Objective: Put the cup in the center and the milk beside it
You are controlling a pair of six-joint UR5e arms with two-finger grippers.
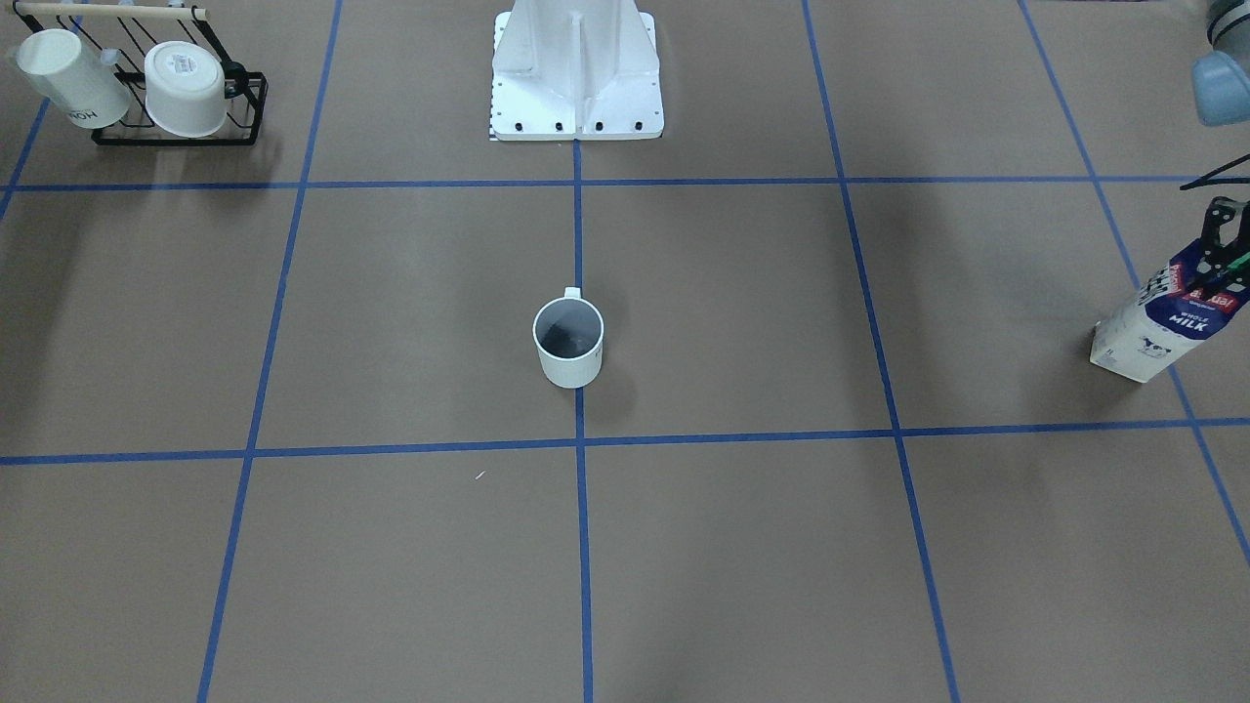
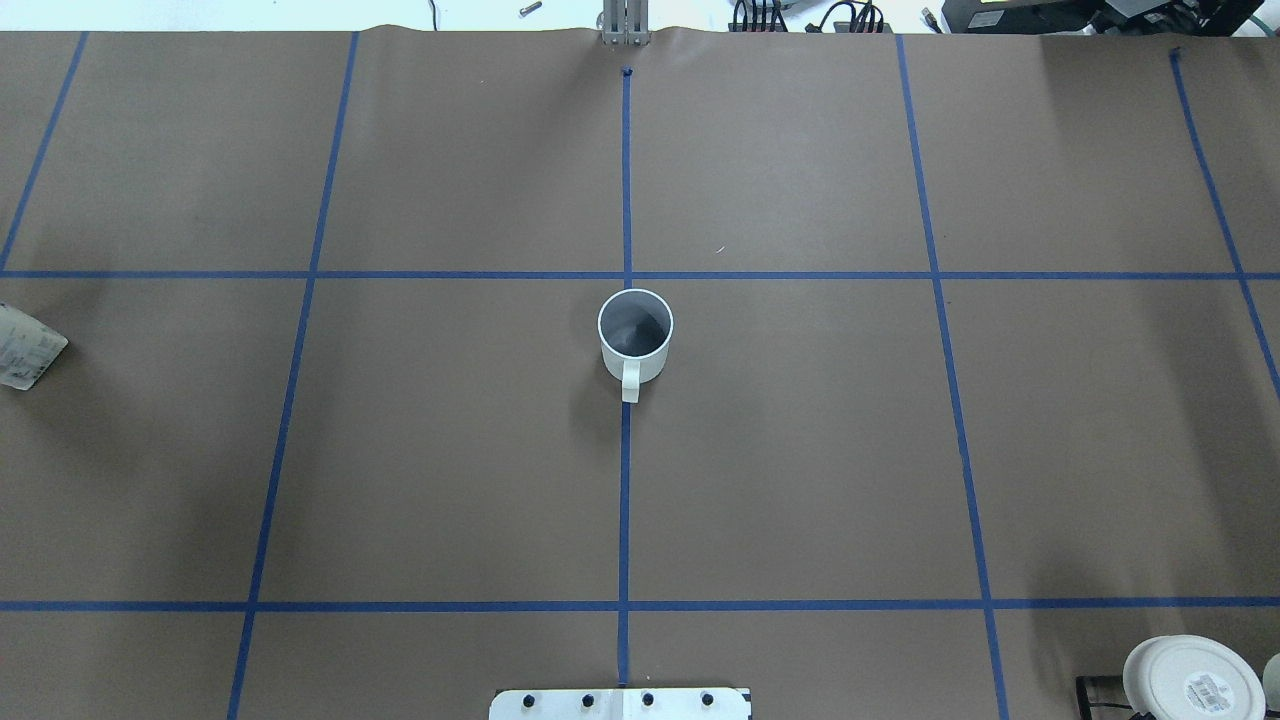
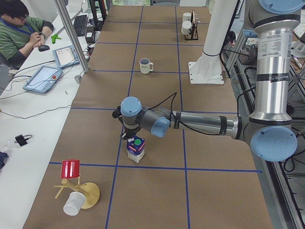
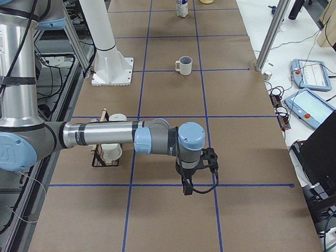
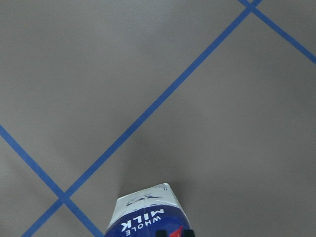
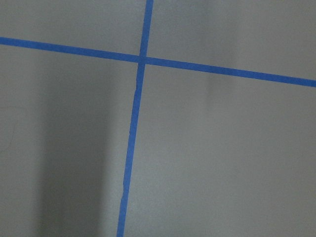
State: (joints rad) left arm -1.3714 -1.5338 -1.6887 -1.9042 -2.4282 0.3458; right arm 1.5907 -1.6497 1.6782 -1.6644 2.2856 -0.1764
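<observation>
Milk carton (image 5: 145,215) reads "WHOLE MILK"; cup (image 1: 568,342) stands at center (image 1: 635,293).

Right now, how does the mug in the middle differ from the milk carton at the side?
The cup is a plain white round mug, open on top; the milk is a boxy white and dark-blue carton with a green cap. The cup stands alone on the middle blue line; the milk is far off near the table's end, the left gripper at its top. Both seem to stand on the brown surface.
</observation>
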